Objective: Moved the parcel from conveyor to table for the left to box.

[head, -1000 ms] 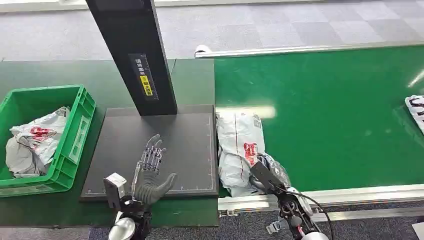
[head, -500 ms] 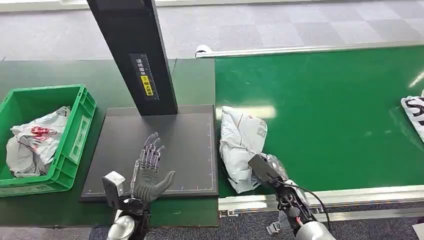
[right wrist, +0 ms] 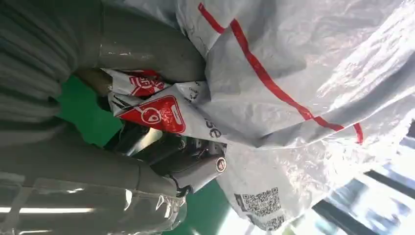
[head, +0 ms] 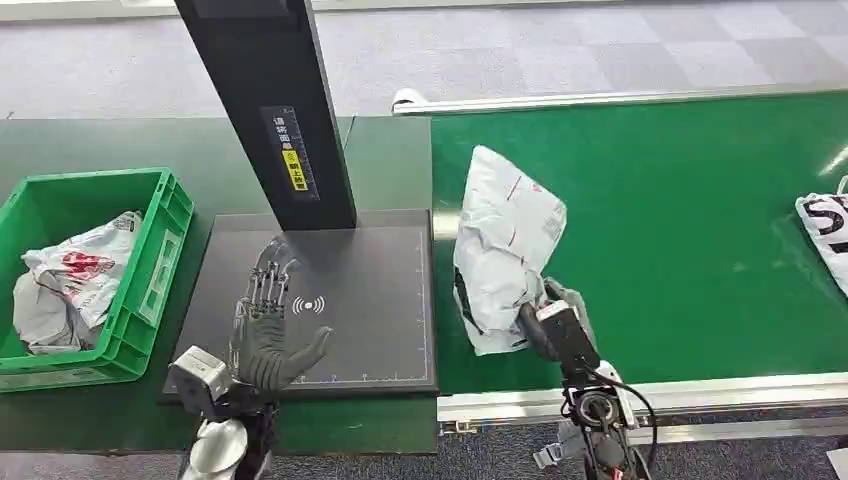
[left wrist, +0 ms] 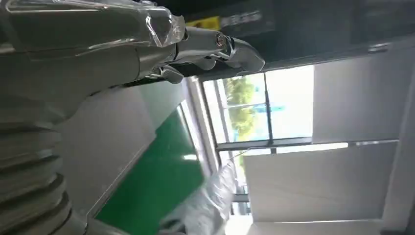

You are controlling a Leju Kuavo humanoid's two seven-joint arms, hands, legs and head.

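Nearest me, my right hand (head: 548,322) grips the lower edge of the grey poly-mailer parcel (head: 503,250), fingers (right wrist: 195,169) clenched into the crumpled film. The parcel hangs up off the green conveyor belt (head: 680,220), just right of the black scanner pad (head: 370,290). To do this carry well, I judge I should hold the clamp firm, since the bag is slack and slippery, lift enough for its tail to pass the pad's raised edge, then swing it left and lay it flat near the pad's middle, clear of the black post (head: 270,100). My left hand (head: 265,335) hovers over the pad's near-left part, fingers spread and holding nothing; I'd hold it aside until the parcel lands. Farther left, the green crate (head: 150,290) has a bagged parcel (head: 65,285) in it, and another parcel (head: 825,225) lies at the belt's far right.

The right wrist view gives me the grip itself: thumb and fingers pinching a fold by the red logo, with a QR label beyond. The head view gives the layout
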